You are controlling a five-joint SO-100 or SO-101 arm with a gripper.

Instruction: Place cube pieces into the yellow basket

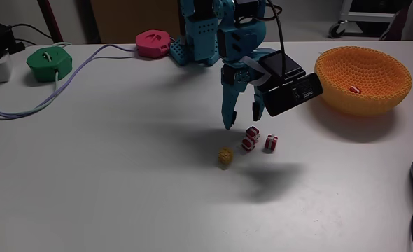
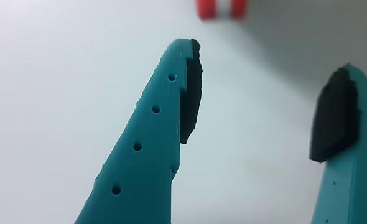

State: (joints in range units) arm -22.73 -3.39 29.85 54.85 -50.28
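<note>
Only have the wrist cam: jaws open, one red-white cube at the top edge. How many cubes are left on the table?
Observer: Four in the fixed view: three red-and-white cubes clustered, and a yellow cube to their lower left.
Operator: Any in the basket?
Observer: One red-and-white piece lies inside the yellow basket, at the far right.
Operator: Gripper versus the cluster?
Observer: The gripper hangs open just up-left of the cluster, touching none.

Office or lab, white table [image 1: 87, 182], cabled round devices [image 1: 50, 63], wheeled cart base [image 1: 360, 24]
</note>
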